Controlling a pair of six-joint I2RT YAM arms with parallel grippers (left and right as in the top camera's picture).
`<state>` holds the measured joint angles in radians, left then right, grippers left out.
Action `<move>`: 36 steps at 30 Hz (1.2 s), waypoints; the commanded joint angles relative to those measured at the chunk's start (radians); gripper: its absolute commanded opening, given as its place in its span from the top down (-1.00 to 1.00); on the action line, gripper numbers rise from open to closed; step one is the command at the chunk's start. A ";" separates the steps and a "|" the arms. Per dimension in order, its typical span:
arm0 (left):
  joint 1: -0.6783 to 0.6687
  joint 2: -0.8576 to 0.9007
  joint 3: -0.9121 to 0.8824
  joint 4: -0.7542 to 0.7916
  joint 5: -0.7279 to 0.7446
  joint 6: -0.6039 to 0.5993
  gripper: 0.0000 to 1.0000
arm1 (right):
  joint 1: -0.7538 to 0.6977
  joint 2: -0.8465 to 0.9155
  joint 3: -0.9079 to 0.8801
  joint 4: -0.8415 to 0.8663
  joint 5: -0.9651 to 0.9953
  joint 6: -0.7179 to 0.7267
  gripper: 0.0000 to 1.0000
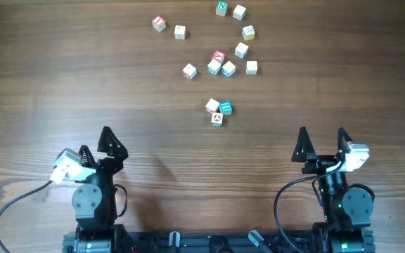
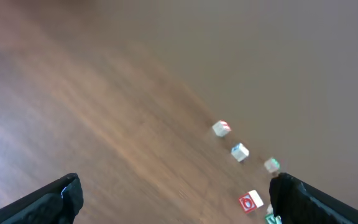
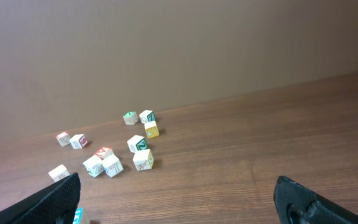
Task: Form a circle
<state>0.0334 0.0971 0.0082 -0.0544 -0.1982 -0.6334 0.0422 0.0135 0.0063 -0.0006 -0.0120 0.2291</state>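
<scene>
Several small pale wooden cubes with red, green or blue faces lie scattered at the far middle of the table, in no ring shape. A tight trio (image 1: 217, 111) sits nearest the arms, a cluster (image 1: 223, 65) lies behind it, and two cubes (image 1: 169, 27) lie apart at the far left. My left gripper (image 1: 95, 143) and right gripper (image 1: 322, 135) hover near the front edge, both open and empty. In the left wrist view a red-faced cube (image 2: 251, 201) lies by the right finger (image 2: 309, 199). The right wrist view shows the cluster (image 3: 112, 163) ahead to the left.
Bare brown wooden table (image 1: 62, 77) stretches left and right of the cubes. The arm bases and cables (image 1: 20, 200) sit along the front edge. A blue-faced cube (image 3: 78, 216) peeks out beside my right gripper's left finger (image 3: 55, 199).
</scene>
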 commanded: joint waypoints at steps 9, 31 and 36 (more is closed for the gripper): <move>-0.005 -0.094 -0.002 -0.018 0.129 0.312 -1.00 | 0.000 -0.009 -0.001 0.003 -0.016 -0.017 -0.99; -0.003 -0.093 -0.002 -0.022 0.209 0.319 -1.00 | 0.000 -0.009 -0.001 0.003 -0.015 -0.017 -1.00; -0.003 -0.093 -0.002 -0.022 0.209 0.319 -1.00 | 0.000 -0.009 -0.001 0.003 -0.016 -0.017 -0.99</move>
<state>0.0334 0.0139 0.0082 -0.0711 -0.0120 -0.3340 0.0422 0.0135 0.0063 -0.0006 -0.0120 0.2287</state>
